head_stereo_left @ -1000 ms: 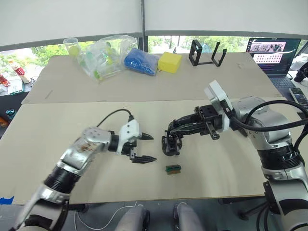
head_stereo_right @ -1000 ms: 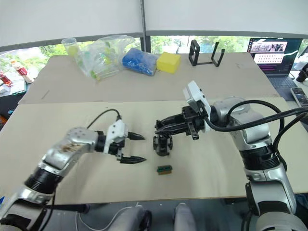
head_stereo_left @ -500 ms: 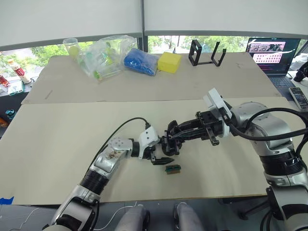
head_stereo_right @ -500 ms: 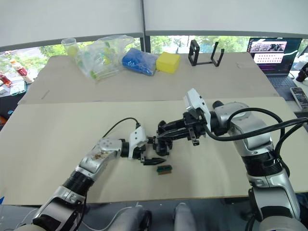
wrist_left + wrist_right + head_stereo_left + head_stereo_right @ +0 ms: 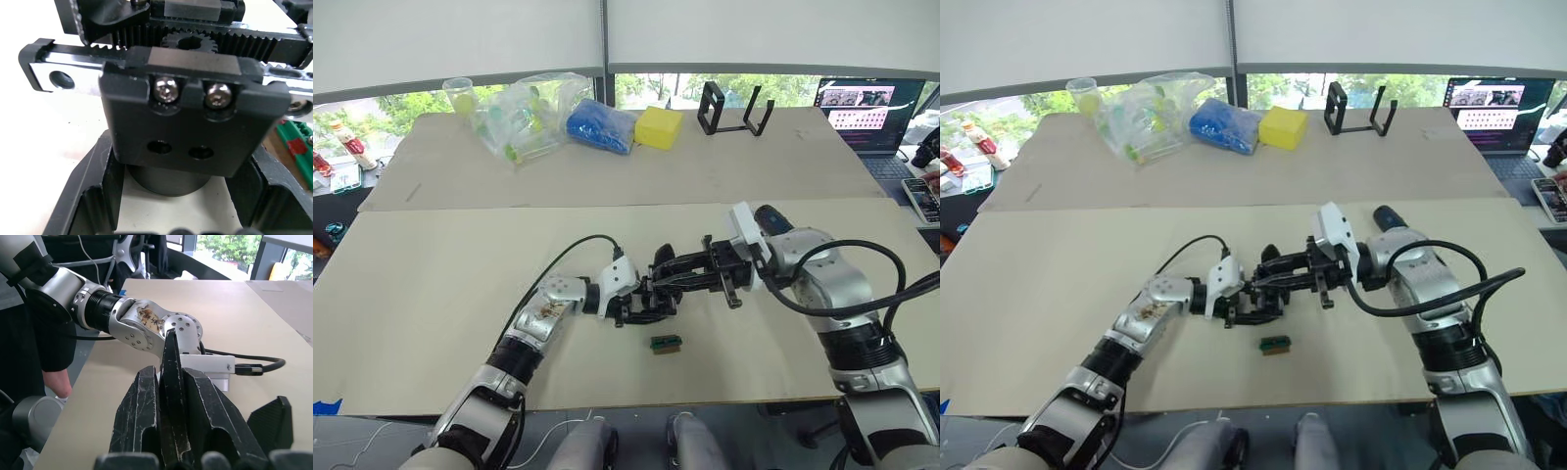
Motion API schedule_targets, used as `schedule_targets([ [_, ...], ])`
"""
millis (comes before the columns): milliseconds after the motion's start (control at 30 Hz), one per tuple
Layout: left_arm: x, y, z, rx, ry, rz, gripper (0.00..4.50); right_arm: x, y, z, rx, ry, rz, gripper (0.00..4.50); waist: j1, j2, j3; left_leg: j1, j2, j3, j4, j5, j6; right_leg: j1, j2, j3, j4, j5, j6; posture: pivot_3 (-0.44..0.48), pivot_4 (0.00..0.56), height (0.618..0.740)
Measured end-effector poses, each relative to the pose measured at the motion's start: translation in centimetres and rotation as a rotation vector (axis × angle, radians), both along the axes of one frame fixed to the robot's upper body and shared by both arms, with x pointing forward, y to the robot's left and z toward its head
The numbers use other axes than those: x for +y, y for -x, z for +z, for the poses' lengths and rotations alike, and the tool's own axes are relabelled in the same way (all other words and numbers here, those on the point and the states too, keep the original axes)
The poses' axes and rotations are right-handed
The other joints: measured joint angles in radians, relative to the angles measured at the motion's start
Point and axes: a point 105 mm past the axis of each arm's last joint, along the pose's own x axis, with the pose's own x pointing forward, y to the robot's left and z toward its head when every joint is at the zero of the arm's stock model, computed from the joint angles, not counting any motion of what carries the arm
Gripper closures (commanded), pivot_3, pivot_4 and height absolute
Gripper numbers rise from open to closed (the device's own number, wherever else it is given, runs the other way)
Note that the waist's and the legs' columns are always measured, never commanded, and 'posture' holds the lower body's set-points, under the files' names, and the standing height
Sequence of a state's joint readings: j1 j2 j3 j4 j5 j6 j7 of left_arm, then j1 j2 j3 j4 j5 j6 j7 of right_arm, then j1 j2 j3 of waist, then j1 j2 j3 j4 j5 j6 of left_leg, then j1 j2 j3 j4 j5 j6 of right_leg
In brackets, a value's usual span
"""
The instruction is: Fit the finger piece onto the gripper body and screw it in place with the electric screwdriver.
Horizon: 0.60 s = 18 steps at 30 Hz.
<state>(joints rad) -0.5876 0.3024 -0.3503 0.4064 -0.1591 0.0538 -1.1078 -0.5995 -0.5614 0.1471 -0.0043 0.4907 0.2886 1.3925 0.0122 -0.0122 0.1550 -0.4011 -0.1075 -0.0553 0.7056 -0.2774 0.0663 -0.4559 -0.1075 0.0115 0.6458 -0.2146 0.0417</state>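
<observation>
Both grippers meet at gripper body [image 5: 658,294], mid-table.
R gripper [image 5: 171,382] clamps its finger; L gripper [image 5: 161,215] spread wide around base.

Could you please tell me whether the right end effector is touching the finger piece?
Touching. The right wrist view shows the finger piece pinched between the two fingers of the right end effector, with no gap on either side.

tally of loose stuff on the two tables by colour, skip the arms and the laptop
Black: 4 (gripper body, finger piece, stand, screwdriver)
Green: 1 (small block)
Yellow: 1 (sponge block)
Blue: 1 (bundle)
Clear: 2 (plastic bag, cup)
Total: 9
</observation>
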Motion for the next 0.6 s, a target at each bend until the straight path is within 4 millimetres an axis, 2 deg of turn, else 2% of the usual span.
schedule_targets([
  [300,0.1,0.0,0.0,-0.011,-0.004,-0.012,2.18,0.3,-0.2,-0.5,0.053,-0.021,-0.004,4.17,-0.001,0.000,0.000,0.000,0.000,0.000,0.000,0.000,0.000,0.000,0.001,0.000,0.001,0.000,0.000,0.000,0.150,0.737],
  [600,0.1,-0.1,0.0,0.002,0.002,-0.002,2.18,0.0,0.1,-2.0,0.119,-0.014,-0.018,4.17,-0.001,0.000,0.000,0.000,0.000,0.000,0.000,0.000,0.000,0.000,0.001,0.000,0.001,0.000,0.000,0.000,0.150,0.737],
])
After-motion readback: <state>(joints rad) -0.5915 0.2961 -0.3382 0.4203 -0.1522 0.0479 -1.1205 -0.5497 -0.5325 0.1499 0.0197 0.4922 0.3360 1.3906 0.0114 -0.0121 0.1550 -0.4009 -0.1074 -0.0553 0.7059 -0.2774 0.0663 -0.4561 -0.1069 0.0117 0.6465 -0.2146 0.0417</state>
